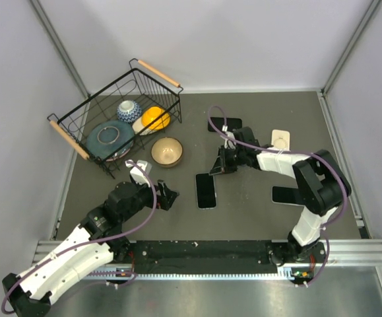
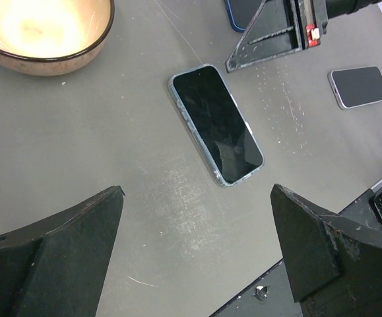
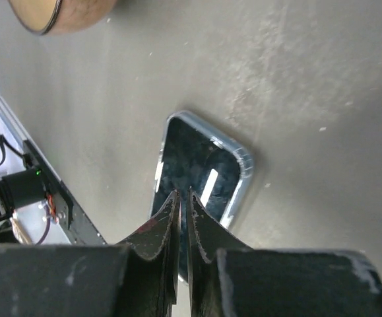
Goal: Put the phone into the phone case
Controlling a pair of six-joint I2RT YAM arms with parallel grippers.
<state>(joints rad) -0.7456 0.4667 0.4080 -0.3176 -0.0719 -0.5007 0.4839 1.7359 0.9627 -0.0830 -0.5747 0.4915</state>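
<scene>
You are looking at a dark counter (image 1: 256, 211), with a wire basket (image 1: 92, 94) sitting at its far left. The clear-edged phone (image 1: 206, 190) is lying flat, screen up, at the middle. Your right fingers (image 3: 171, 224) are hovering over its far end, drawn almost together and holding nothing. Your left fingers (image 2: 65, 244) are hanging spread wide nearby.

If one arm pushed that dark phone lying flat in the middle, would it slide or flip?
Probably slide: the phone lies flat on the table, so tipping seems unlikely. It looks rigid and glossy, so likely slippery to pinch. Its thin edge may be hard to grip.
</scene>
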